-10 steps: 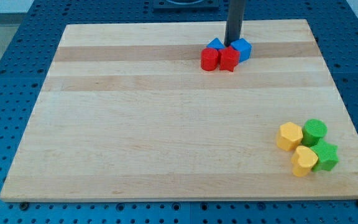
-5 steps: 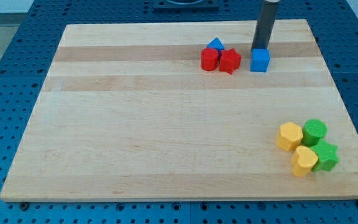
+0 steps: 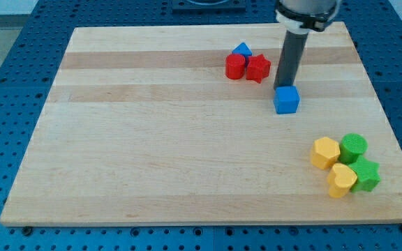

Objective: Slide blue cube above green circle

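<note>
The blue cube (image 3: 286,100) sits right of the board's middle, in its upper half. My tip (image 3: 283,86) touches the cube's top edge, just above it in the view. The green circle (image 3: 354,147) lies at the lower right, well below and right of the cube. It is the top block of a cluster there.
A yellow block (image 3: 324,153), another yellow block (image 3: 341,180) and a green star-like block (image 3: 366,174) crowd the green circle. Two red blocks (image 3: 236,67) (image 3: 258,68) and a small blue block (image 3: 241,49) sit near the board's top. The wooden board (image 3: 152,139) lies on a blue perforated table.
The blue cube has been pushed away from the red and blue cluster, first right, then down the view. My tip followed it down.
</note>
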You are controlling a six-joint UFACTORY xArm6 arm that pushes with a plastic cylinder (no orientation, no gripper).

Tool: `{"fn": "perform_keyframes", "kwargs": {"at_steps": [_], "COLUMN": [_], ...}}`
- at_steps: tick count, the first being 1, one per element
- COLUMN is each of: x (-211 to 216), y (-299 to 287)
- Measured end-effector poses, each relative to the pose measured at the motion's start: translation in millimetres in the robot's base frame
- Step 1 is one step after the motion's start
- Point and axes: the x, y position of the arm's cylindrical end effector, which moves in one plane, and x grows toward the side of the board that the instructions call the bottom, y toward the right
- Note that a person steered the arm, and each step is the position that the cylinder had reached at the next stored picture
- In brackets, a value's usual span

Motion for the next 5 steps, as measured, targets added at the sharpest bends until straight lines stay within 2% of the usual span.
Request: {"fn": "perform_keyframes", "kwargs": {"at_steps": [2,5], "x": [16.9,75.0], "y": [-8.4,-6.4]}}
